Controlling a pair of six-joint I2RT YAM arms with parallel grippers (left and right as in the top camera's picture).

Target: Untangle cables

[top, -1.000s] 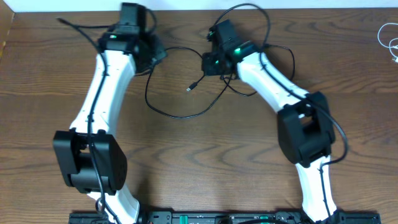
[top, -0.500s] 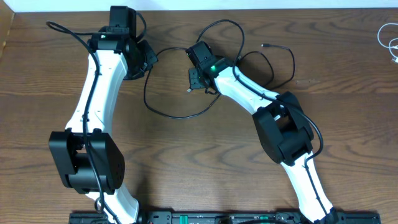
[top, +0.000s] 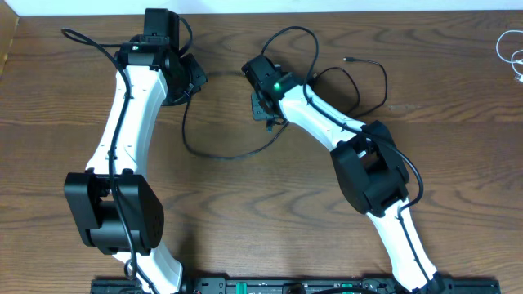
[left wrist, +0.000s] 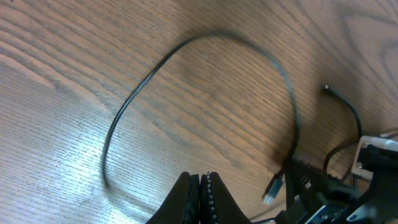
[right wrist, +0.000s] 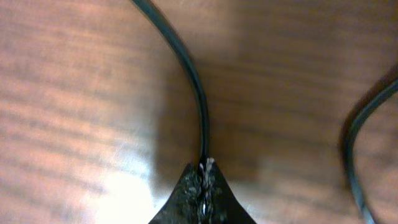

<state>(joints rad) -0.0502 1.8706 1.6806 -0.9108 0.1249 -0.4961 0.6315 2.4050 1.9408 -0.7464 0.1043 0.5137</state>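
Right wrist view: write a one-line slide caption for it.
Right gripper shut on a black cable that curves away across the wooden table; a second cable passes at right.

A dark brown table (top: 245,212) with a marked wood grain is seen across nearly the whole overhead view. Beyond its far edge a narrow pale strip (top: 368,6) is shown; whether wall or floor cannot be told. A tan surface (top: 6,41) is glimpsed at the far left corner. Light from above is reflected as soft pale glare (left wrist: 56,168) on the wood in both wrist views.
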